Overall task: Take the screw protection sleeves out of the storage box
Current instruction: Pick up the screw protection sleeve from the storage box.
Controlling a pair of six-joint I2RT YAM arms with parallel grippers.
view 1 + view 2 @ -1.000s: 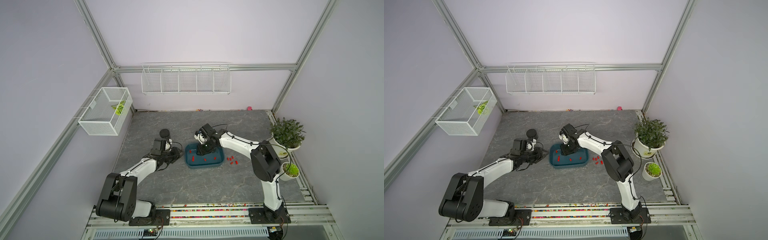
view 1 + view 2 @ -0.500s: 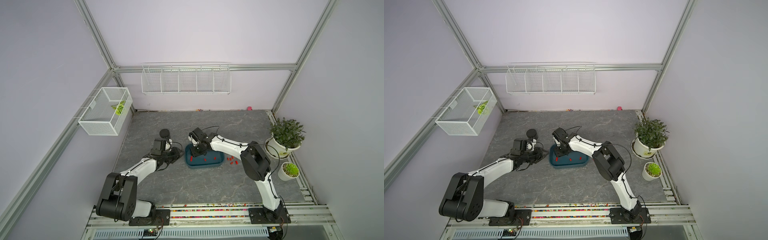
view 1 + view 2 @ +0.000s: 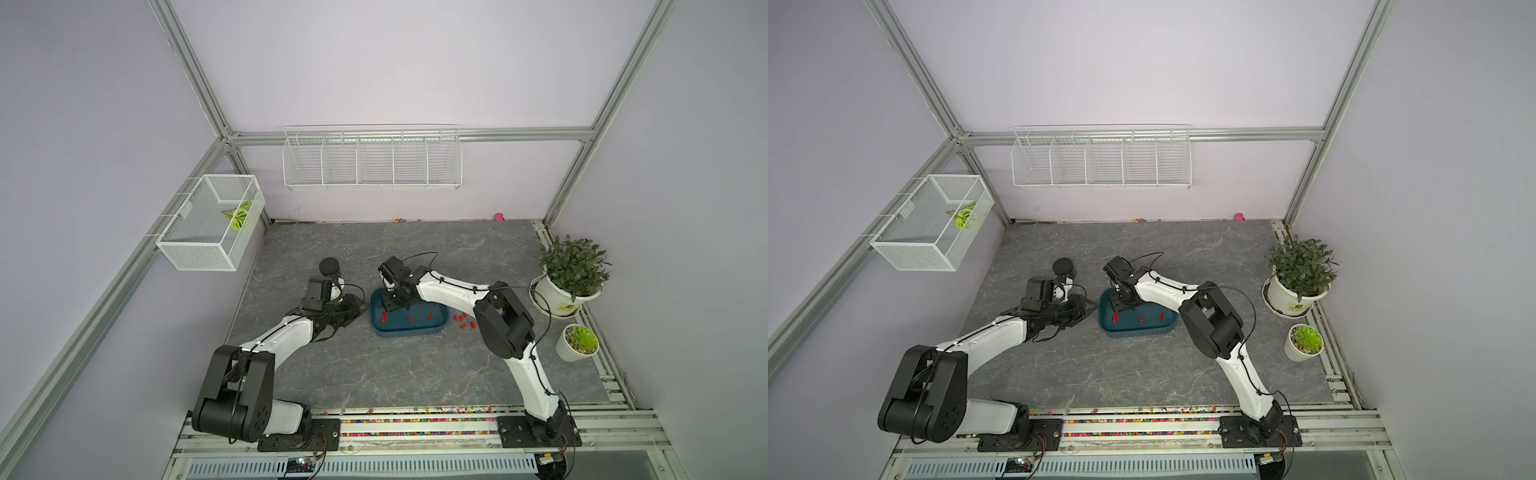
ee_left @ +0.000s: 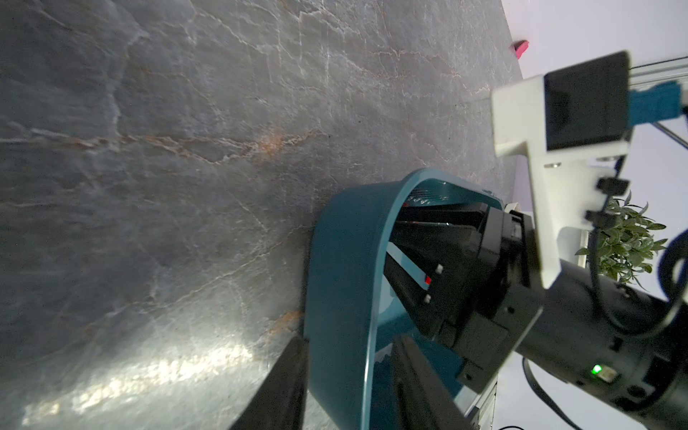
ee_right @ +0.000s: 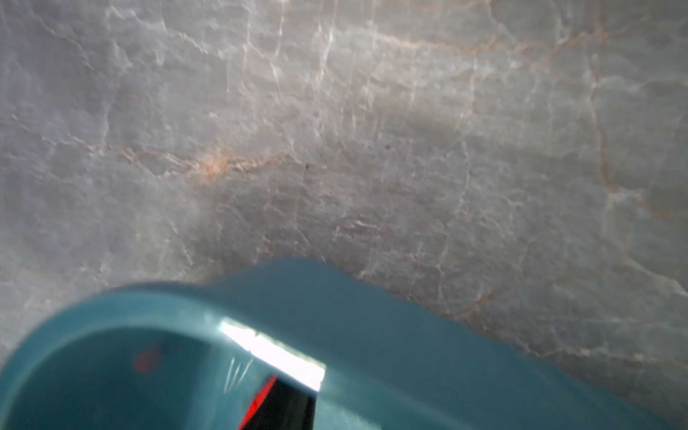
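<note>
Grey tabletop (image 3: pixel 374 374) holds the storage box (image 3: pixel 409 332), the left gripper (image 4: pixel 350 346) part open beside its wall; the right gripper (image 3: pixel 393 307), grip unclear, could flick the screw protection sleeves (image 3: pixel 383 318) beside its tips if misaligned.

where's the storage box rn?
In a top view the storage box sits mid-way across the grey tabletop: the left tool stands part open beside its left end wall, the right tool dips inside, and loose red sleeves lie just off its right end.

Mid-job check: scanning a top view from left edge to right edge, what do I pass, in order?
White mesh basket → black cup → storage box → red sleeves lying on the table → large potted plant.
</note>
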